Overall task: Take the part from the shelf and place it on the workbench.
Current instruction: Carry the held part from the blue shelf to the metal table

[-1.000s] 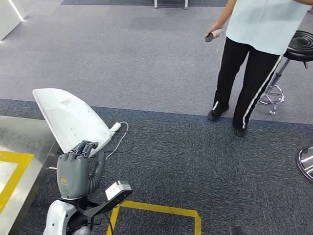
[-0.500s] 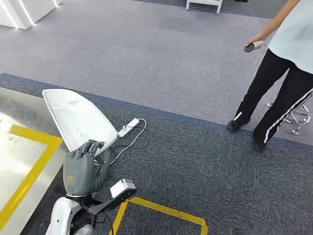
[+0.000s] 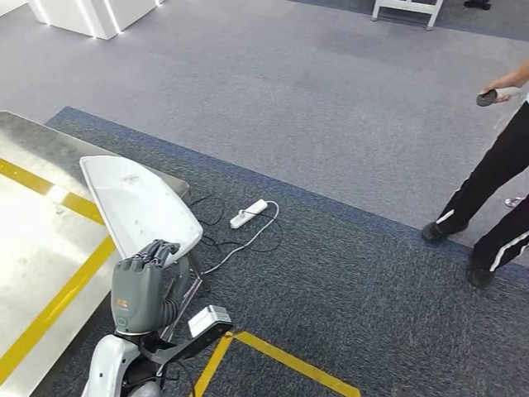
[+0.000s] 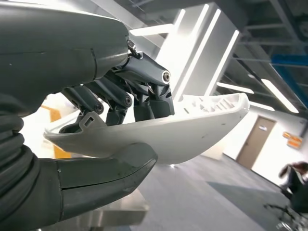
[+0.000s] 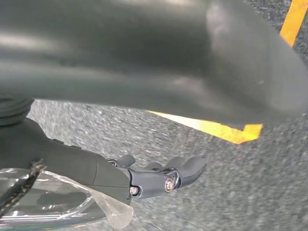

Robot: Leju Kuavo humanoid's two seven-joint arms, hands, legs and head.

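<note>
Part (image 3: pixel 140 207), a white curved shell, is held by the left hand (image 3: pixel 140 289), fingers on top and thumb beneath, raised over the workbench (image 3: pixel 37 240) edge. Right hand (image 5: pixel 152 175) hangs over carpet, fingers extended and empty; the view is blurred, partly blocked.

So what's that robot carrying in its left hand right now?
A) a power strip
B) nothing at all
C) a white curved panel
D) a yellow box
C: the left hand grips a white curved panel, thumb under it and fingers over its edge; the power strip lies on the carpet.
</note>
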